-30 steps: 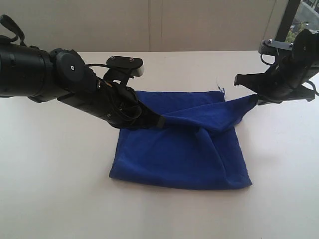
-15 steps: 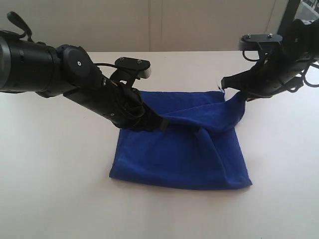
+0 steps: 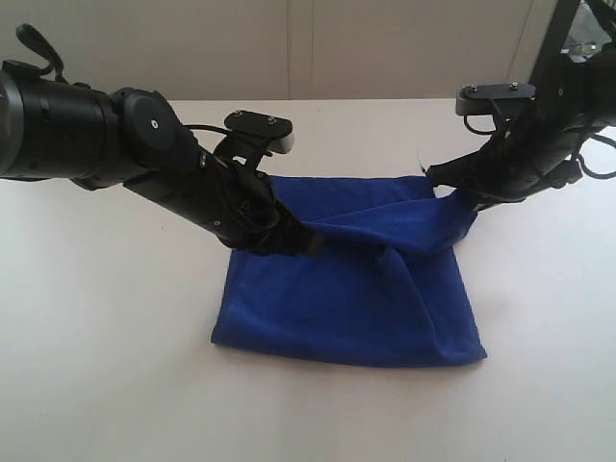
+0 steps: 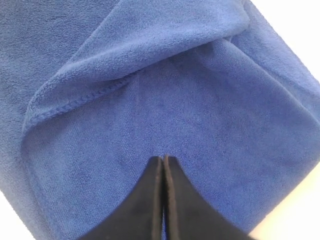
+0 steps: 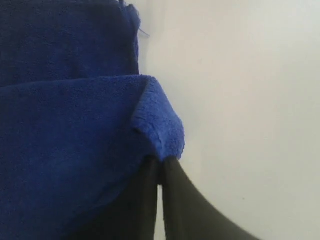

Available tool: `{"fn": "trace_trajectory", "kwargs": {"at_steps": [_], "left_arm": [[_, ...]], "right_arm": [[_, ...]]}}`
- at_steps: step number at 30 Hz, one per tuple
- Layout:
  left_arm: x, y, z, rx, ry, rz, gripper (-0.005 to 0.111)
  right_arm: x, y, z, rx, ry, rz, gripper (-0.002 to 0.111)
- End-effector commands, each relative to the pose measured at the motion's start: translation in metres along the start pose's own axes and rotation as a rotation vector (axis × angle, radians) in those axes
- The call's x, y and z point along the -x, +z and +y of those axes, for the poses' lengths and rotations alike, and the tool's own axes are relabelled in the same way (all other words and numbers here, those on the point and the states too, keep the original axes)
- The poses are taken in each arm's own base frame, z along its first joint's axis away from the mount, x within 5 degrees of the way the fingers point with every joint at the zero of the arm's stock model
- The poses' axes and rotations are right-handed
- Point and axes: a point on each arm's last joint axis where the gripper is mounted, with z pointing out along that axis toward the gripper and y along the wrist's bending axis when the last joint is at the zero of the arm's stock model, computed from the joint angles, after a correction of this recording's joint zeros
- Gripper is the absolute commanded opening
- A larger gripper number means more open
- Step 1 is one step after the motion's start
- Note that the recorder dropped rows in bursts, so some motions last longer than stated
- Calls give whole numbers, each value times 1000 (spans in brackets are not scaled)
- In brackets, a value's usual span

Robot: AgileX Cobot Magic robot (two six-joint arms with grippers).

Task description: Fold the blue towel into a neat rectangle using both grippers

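The left arm point(image 3: 87, 135) reaches in from the left side of the blue towel point(image 3: 356, 298) and slopes down over its far-left corner - thick black casing first, then a slimmer wrist. The left gripper point(image 3: 310, 241) ends over the towel's left half, jaws pressed flat together in the air above the cloth. The right arm point(image 3: 539, 144) comes in from beyond the towel's far-right corner, its wrist bent downward and inward. The right gripper point(image 3: 435, 179) sits just above that corner - its narrow black fingers point(image 5: 175, 200) are all but closed, pinching a lifted corner of the towel at their tips.
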Motion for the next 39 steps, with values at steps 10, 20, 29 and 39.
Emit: {"fn": "trace_trajectory", "kwargs": {"at_steps": [10,20,29,39], "left_arm": [[9,-30,-12,-22,72,-35,0],[11,-95,-19,89,138,-50,0],[10,-96,-18,97,126,-45,0],[8,-95,-17,98,127,-37,0]], "right_arm": [[-6,-150,49,79,-286,-211,0],[-46,-245,112,309,-454,-416,0],[2,-99,116,98,-293,-226,0],[25,-60,56,-79,-75,-200,0]]}}
